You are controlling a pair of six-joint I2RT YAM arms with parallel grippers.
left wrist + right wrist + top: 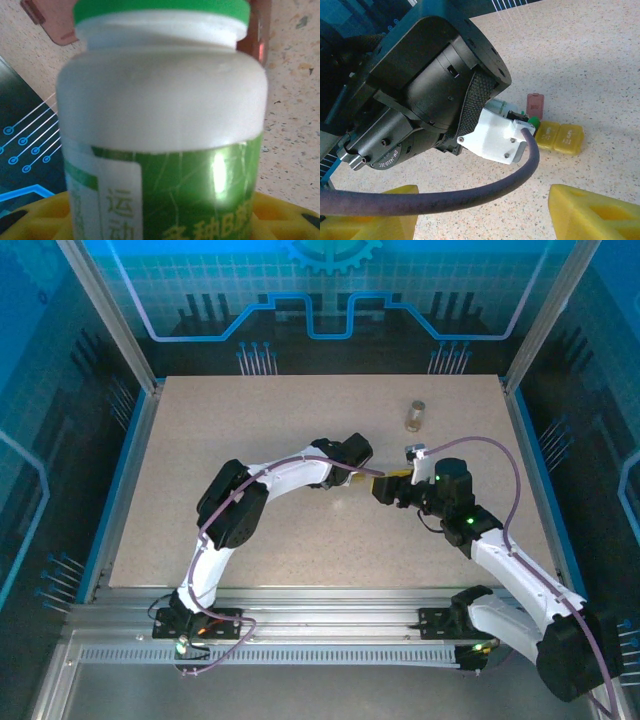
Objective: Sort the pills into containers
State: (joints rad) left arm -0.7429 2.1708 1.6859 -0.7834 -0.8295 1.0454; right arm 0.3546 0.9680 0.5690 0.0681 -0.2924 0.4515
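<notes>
At the near edge, on a ribbed metal rail [320,625]: two arms, white shells with black joints, left arm [230,510] and right arm [520,575], bent toward each other over a speckled beige table [250,420]. Two grippers, meeting near mid-table. Of these, left gripper [366,470] clamped on one bottle [160,110], detailed by the left wrist view: smooth white plastic, rounded shoulder, green cap, glossy green label, yellow fingers [280,215] at either side of its lower body. Opposite, right gripper [482,212] spread wide, bare table between two blocky yellow fingers, nothing pinched. Supplied by the right wrist view: round black housing of the left wrist, one white bracket [495,137], one thick purple cable [445,200] crossing the foreground. Beyond these, two small square boxes resting on the table: one dark red box [535,105], just past the green cap, and one yellow box [560,137], just beside the cap to the right, seen as two joined square halves. In the left wrist view, translucent reddish plastic of the dark red box directly behind the cap. Farthest out, supplied by the top view: one small brownish vial [415,416], upright, cylindrical, pale top, well apart from both grippers.
</notes>
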